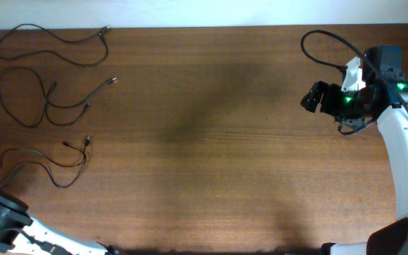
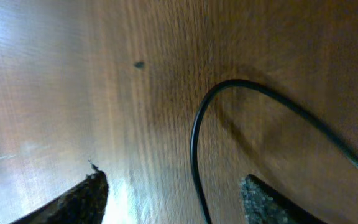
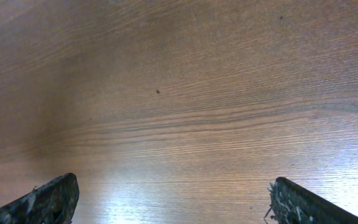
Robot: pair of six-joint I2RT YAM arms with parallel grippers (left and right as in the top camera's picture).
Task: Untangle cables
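There are three thin black cords, each with small silvery tips, all on the left side of the brown wooden surface [image 1: 225, 142]. The far cable [image 1: 55, 35], the middle cable [image 1: 48, 103] and the near cable [image 1: 52, 170] lie apart, each in loose loops. There are two arms. The left tool [image 2: 171, 180] is open low over the wood, and one black cord [image 2: 194, 143] curves between its fingers, not pinched. The right tool [image 3: 174, 180] is wide open, holding nothing, well apart from the cords.
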